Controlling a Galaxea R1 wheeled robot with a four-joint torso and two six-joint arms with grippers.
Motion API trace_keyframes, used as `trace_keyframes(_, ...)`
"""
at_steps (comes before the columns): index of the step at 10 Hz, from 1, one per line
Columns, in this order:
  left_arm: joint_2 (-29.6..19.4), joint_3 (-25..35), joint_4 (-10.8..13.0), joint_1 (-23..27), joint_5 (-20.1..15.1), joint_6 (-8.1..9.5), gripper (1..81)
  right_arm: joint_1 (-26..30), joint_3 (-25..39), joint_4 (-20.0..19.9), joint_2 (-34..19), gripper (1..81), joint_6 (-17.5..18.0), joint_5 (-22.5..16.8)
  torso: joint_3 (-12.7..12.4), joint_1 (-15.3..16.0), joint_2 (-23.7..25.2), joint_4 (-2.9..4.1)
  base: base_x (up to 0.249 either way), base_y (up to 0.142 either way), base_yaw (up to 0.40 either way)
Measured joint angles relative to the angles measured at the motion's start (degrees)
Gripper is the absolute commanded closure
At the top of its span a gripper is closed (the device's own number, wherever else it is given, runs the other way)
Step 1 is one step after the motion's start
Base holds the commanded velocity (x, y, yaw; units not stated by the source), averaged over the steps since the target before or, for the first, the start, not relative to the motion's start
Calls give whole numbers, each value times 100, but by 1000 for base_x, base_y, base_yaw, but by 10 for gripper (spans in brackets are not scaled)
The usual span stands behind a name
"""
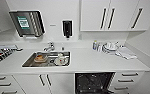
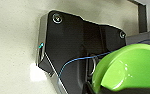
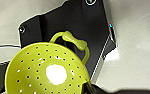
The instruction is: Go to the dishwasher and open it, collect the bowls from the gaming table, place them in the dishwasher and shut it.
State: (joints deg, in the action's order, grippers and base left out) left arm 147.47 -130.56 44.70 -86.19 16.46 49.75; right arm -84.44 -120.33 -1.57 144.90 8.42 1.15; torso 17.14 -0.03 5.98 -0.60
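The dishwasher (image 1: 93, 82) stands open under the white counter, its dark inside and racks showing. In the left wrist view a bright green bowl (image 2: 131, 67) hangs above the pale floor, and my left gripper (image 2: 98, 88) is shut on its rim. The right wrist view holds a yellow-green bowl (image 3: 41, 72) with small holes and a loop handle, with my right gripper (image 3: 92, 88) shut on its edge. The gaming table is out of view.
A steel sink (image 1: 47, 59) with dishes in it and a faucet (image 1: 49, 46) lie left of the dishwasher. White dishes (image 1: 109, 47) and a cloth (image 1: 126, 53) sit on the counter (image 1: 91, 61) at the right. White drawers (image 1: 127, 80) flank the dishwasher, with wall cabinets (image 1: 108, 15) above.
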Motion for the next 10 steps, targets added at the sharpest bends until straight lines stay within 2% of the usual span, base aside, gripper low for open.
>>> trace_keyframes(3,-22,2,-2,46,24,35,811,49,5,1,0,811,0,33,525,8,-5,0,0,0,0)
trace_keyframes(5,-128,-12,-16,121,127,278,811,85,21,0,4,811,-2,106,612,8,-7,0,0,0,0)
trace_keyframes(6,-108,-15,-16,195,115,325,811,79,22,0,23,811,-7,108,603,10,-9,0,0,0,0)
trace_keyframes(8,18,11,-16,607,145,496,811,110,57,-2,48,811,-18,144,599,10,-9,0,0,0,0)
trace_keyframes(10,-83,173,-16,934,156,617,811,112,74,-2,20,811,-24,144,601,13,-9,0,0,0,0)
